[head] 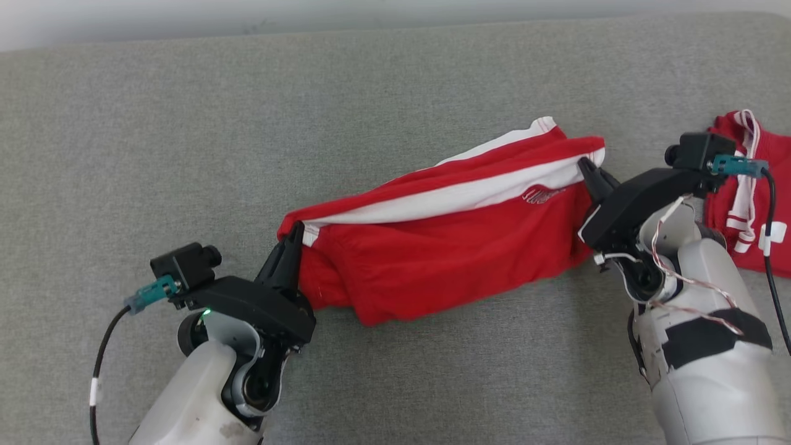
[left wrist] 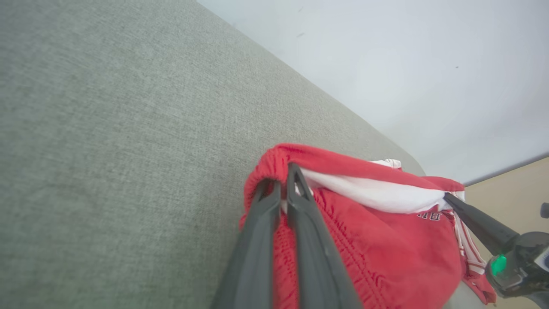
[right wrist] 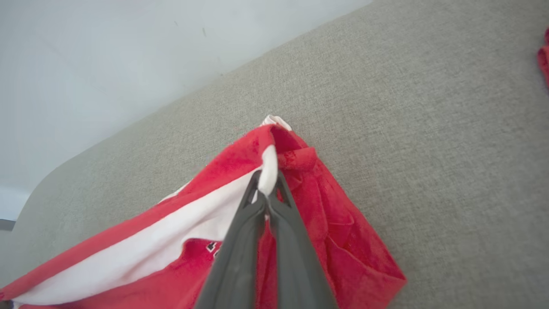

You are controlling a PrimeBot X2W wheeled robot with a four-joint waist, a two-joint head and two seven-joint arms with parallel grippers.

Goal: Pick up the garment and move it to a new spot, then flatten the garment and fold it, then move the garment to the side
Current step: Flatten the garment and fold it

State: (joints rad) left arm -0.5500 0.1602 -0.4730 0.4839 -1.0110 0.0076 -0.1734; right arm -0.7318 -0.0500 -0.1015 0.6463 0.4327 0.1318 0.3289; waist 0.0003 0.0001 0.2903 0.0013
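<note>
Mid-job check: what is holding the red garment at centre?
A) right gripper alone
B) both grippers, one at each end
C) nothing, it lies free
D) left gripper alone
B: the left gripper pinches one end of the red garment and the right gripper the other, jaws shut on cloth that spans between them.

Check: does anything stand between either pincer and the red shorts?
Nothing visible. Both the left pincer and right pincer are shut on opposite ends of the red shorts. Another red garment lies apart at right.
</note>
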